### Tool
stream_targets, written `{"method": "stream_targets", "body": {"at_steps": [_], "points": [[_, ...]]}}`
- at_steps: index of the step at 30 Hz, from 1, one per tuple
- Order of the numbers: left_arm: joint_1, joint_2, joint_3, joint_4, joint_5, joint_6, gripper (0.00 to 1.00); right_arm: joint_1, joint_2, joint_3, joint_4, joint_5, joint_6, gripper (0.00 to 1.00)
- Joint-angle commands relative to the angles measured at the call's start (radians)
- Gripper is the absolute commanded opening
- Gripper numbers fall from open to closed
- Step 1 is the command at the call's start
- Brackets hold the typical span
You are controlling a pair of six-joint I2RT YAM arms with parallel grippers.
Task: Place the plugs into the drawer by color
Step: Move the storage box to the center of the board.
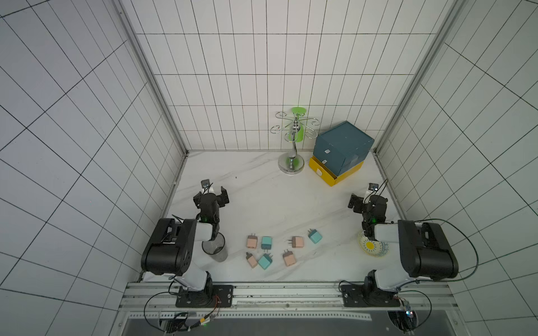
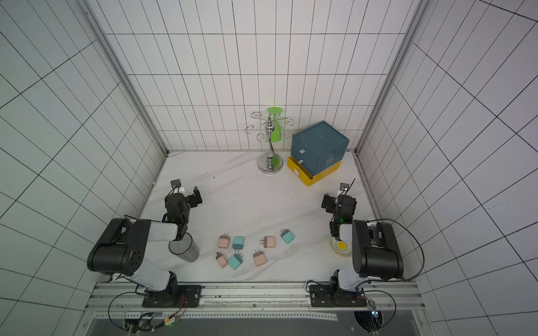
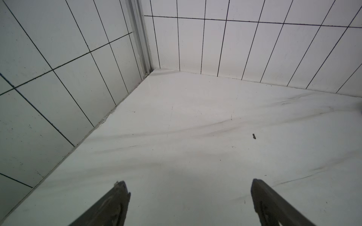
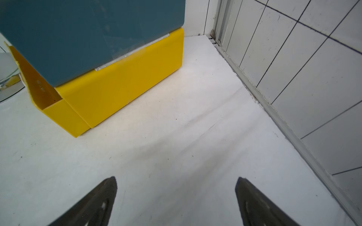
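Several small plugs lie loose near the table's front middle in both top views, some peach-pink (image 1: 251, 241) (image 1: 297, 241) and some teal (image 1: 266, 243) (image 1: 315, 236). The drawer unit stands at the back right: a dark teal box (image 1: 343, 147) on a yellow one whose drawer (image 1: 323, 174) (image 4: 58, 115) is pulled partly out. My left gripper (image 1: 211, 194) (image 3: 188, 182) is open over bare table at the left, far from the plugs. My right gripper (image 1: 368, 200) (image 4: 176, 178) is open too, just in front of the yellow drawer. Neither holds anything.
A silver hook stand (image 1: 291, 165) stands left of the drawer unit, with a green object (image 1: 300, 128) behind it. A dark see-through cup (image 1: 216, 247) sits under the left arm. A yellow-patterned plate (image 1: 374, 248) lies under the right arm. Tiled walls enclose three sides.
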Motion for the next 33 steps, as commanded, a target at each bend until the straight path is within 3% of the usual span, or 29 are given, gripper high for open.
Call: {"method": "stream_targets", "body": {"at_steps": [1,28,31,33], "points": [[0.005,-0.016,0.012,0.009,0.008,-0.003,0.99,-0.009,-0.002,0.032,0.008,-0.010,-0.004,0.99],[0.008,-0.059,-0.016,0.060,0.018,0.017,0.99,-0.008,-0.014,0.031,0.013,0.013,0.006,0.99],[-0.002,-0.180,0.003,-0.078,0.066,0.052,0.99,-0.010,-0.100,0.085,-0.166,0.093,0.039,0.99],[-0.029,-0.275,0.059,-0.248,0.028,0.025,0.98,-0.009,-0.143,0.125,-0.261,0.072,0.026,0.99]]}}
